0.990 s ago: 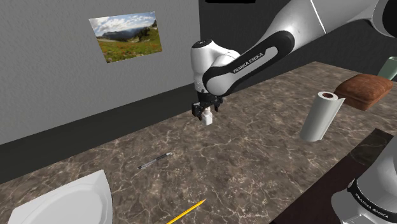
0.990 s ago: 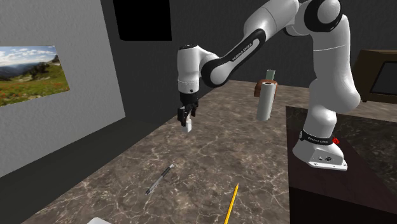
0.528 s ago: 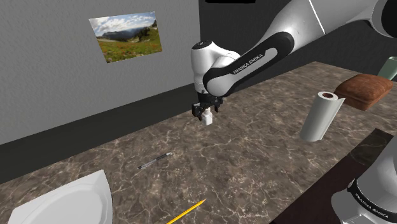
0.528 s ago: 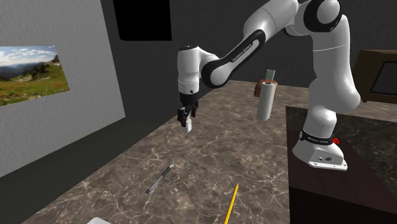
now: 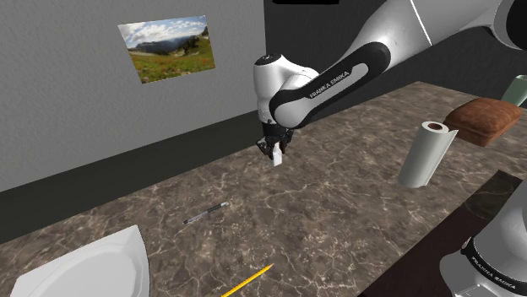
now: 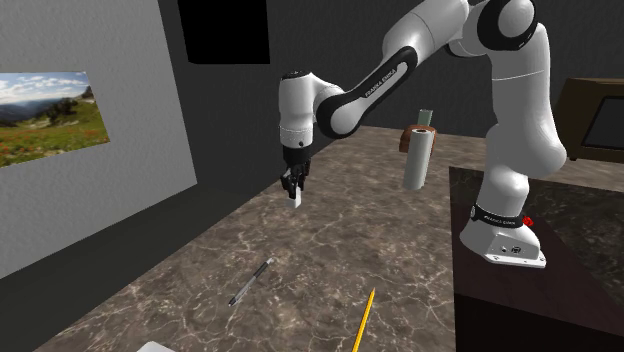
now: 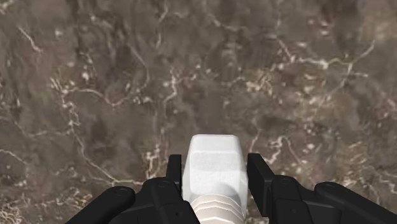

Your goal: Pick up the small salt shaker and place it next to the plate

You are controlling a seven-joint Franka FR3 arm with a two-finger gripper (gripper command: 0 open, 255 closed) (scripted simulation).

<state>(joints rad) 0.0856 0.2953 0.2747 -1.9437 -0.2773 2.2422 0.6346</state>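
Observation:
A small white salt shaker [image 7: 213, 153] sits clasped between the two black fingers of my gripper [image 7: 215, 170], with brown marbled counter beneath it. In the shoulder view the gripper [image 5: 274, 149] points down near the counter's back edge, shut on the shaker [image 5: 276, 156], which pokes out below the fingertips. The second exterior view has the same grip [image 6: 293, 188], the shaker [image 6: 296, 199] still standing on the counter. The white plate [image 5: 93, 266] lies at the shoulder view's lower left, far from the gripper.
A dark pen [image 5: 206, 212] and a yellow pencil [image 5: 247, 280] lie on the counter between shaker and plate. A paper towel roll [image 5: 425, 153], a brown loaf [image 5: 484, 118] and a pale green cup [image 5: 517, 88] stand at the right. A landscape picture [image 5: 166, 47] hangs on the grey wall.
The fingers stood apart around the shaker before; now they have closed onto it. The arm has hardly moved.

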